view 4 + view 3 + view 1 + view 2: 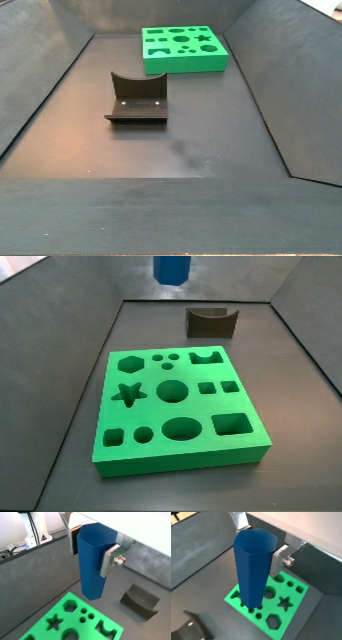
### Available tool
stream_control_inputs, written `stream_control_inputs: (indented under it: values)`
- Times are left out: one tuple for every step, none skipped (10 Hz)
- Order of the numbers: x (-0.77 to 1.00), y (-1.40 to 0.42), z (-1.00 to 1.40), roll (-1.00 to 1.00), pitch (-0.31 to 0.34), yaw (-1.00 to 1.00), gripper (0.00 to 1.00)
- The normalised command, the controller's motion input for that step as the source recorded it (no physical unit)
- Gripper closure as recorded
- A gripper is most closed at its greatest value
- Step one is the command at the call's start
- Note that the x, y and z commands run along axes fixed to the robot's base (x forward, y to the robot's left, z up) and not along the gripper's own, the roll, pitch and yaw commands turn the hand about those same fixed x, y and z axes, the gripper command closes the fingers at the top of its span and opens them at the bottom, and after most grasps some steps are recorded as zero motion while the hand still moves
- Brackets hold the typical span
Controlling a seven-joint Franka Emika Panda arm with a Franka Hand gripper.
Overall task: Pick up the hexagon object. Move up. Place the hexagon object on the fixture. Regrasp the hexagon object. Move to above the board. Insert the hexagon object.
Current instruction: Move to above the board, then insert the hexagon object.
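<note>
My gripper [91, 552] is shut on the upper end of the blue hexagon object [92, 567], which hangs upright between the silver fingers [110, 559]. It shows the same way in both wrist views, gripper [258, 547] and hexagon object [251, 572]. In a side view only its lower end [171, 268] shows, high above the far floor. The green board [201, 406] lies flat below; it also shows in the wrist views [47, 629] [301, 594] and a side view [187, 62]. The fixture [210, 322] stands apart from the board [136, 100] [140, 599] [191, 629].
Dark grey sloping walls [80, 346] enclose the floor on all sides. A white machine with cables [33, 532] stands beyond one wall. Bare floor [187, 150] lies in front of the fixture.
</note>
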Motion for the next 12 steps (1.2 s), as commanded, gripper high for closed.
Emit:
stream_control_inputs:
  values:
    - [-0.08, -0.04, 0.01, -0.3, -0.012, -0.02, 1.0]
    - [-0.07, -0.03, 0.01, -0.23, -0.023, -0.02, 1.0]
    - [0.0, 0.0, -0.03, 0.0, 0.0, 0.0, 1.0]
    - [-0.23, 0.09, -0.4, -0.13, -0.057, 0.0, 1.0]
    - [-0.34, 0.19, -0.57, -0.27, -0.091, 0.16, 1.0]
    - [-0.39, 0.19, -0.42, -0.31, -0.096, 0.43, 1.0]
    - [-0.43, 0.14, -0.36, -0.34, -0.111, 0.47, 1.0]
    - [-0.36, 0.03, -0.31, -0.31, -0.187, 0.25, 1.0]
    - [-0.1, 0.05, -0.1, -0.22, -0.126, 0.0, 1.0]
    - [0.0, 0.0, -0.09, -0.02, -0.023, 0.03, 1.0]
    - [-0.14, 0.0, -0.36, -0.16, -0.121, 0.27, 1.0]
    - [-0.2, 0.0, -0.43, -0.21, -0.159, 0.35, 1.0]
